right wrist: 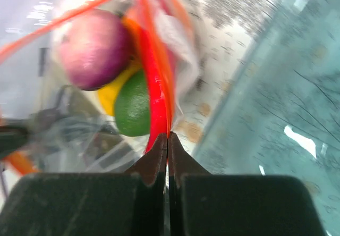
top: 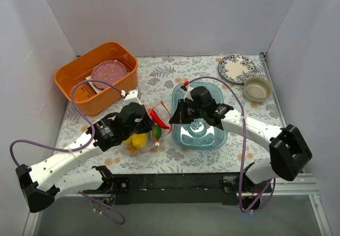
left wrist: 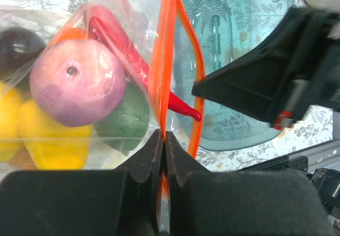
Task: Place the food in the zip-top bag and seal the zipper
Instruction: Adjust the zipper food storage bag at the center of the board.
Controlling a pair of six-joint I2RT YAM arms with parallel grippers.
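1. Two sets of fingers are gripping the zipper [left wrist: 161, 60]. The left fingers [left wrist: 162, 138] are pressing fully together on the orange-red strip, and the right fingers [right wrist: 168, 139] are likewise closing flat on it at a separate spot.
2. The zip-top bag [top: 158, 127] is lying on the table [top: 175, 68] just beside the left rim of the clear blue tray [top: 213, 89]. The food [top: 139, 139] is sitting inside the bag.
3. The step in hand is judged to be sealing.
   - One pinch is best serving as an anchor.
   - The other is best sliding along the strip under even pressure, with the strip pulled taut and straight.
4. The two halves of the strip are bowing apart in the left wrist view. The tip of the red chili [left wrist: 122, 39] is lying in that gap. It is likely needing to be nudged inward, or the seal is risking a stop there.
5. The bag film is showing thin, clear, crinkly and glossy. The strip is looking narrow and stiffer than the film.
6. The purple onion [left wrist: 74, 82], green round piece [left wrist: 125, 119] and yellow pepper [left wrist: 48, 140] are appearing smooth and rounded, bulging against the film.
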